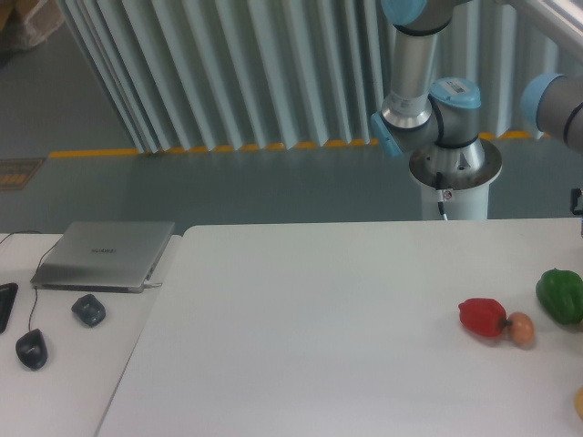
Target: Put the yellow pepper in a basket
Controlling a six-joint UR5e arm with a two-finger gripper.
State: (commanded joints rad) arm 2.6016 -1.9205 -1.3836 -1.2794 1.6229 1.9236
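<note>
Only a yellow sliver of the yellow pepper [578, 401] shows, cut off by the picture's right border, on the white tabletop [319, 346]. The red pepper [482, 316] lies up and to the left of it, with a small orange-brown round thing [520, 328] touching the red pepper's right side and the green pepper [561, 296] just beyond. Left of the red pepper stretches bare tabletop. The arm's base [453, 168] stands behind the far edge; the jaws are out of frame, so their state cannot be told.

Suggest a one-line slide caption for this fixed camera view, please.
UR5e arm behind a white table; red pepper, green pepper, and yellow pepper barely visible at the right edge.
</note>
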